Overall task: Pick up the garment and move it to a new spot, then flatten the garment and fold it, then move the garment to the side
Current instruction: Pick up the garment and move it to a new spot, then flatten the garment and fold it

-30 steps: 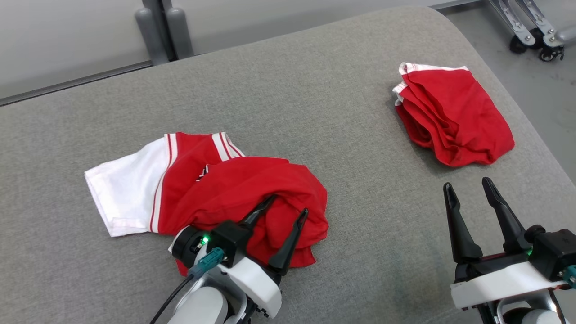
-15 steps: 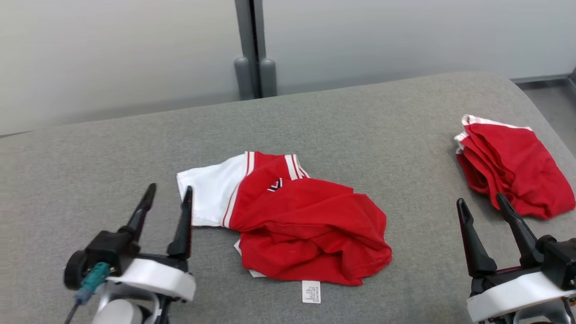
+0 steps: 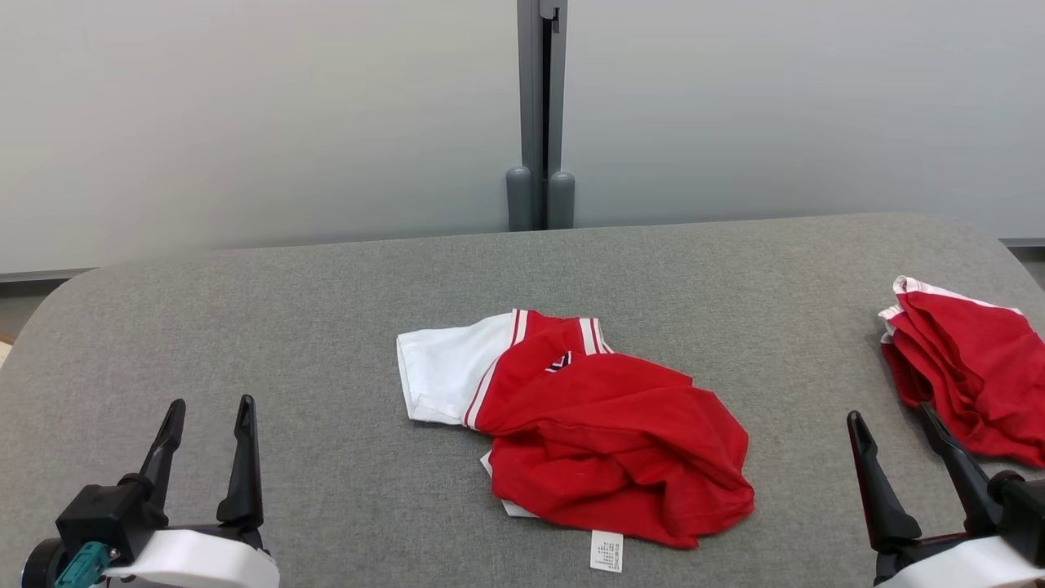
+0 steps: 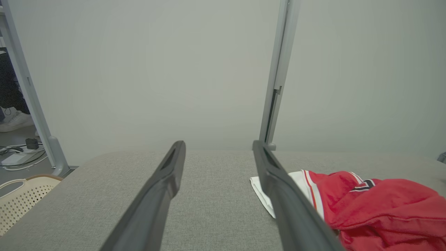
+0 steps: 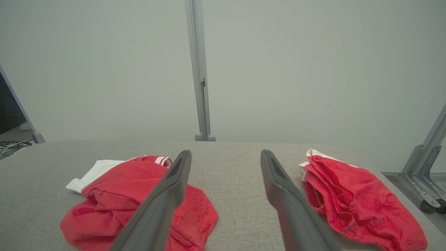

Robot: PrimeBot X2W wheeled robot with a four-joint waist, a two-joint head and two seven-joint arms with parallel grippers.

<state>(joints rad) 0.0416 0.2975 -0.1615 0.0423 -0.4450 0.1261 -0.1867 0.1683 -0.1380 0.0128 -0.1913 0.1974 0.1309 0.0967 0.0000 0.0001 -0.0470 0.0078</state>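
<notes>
garment [image 3: 604, 441]: you see it crumpled on the table [image 3: 286, 327], centre, nearer the front edge.
left gripper [image 3: 210, 404]: fingers spread wide, empty, toward your front-left corner.
right gripper [image 3: 890, 412]: spread wide, empty, front-right.

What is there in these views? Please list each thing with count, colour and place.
shirt: one, red and white, crumpled at the table's middle
label: one, white, at the shirt's near edge
folded garment: one, red with white trim, table's right end
table: one, grey, under both
post: one, grey, behind the table
basket: one, cream, beside the table's left end
wheeled frame: one, grey, floor at the right
left gripper: one, dark fingers, open, left of the shirt
right gripper: one, dark fingers, open, by the folded garment
</notes>
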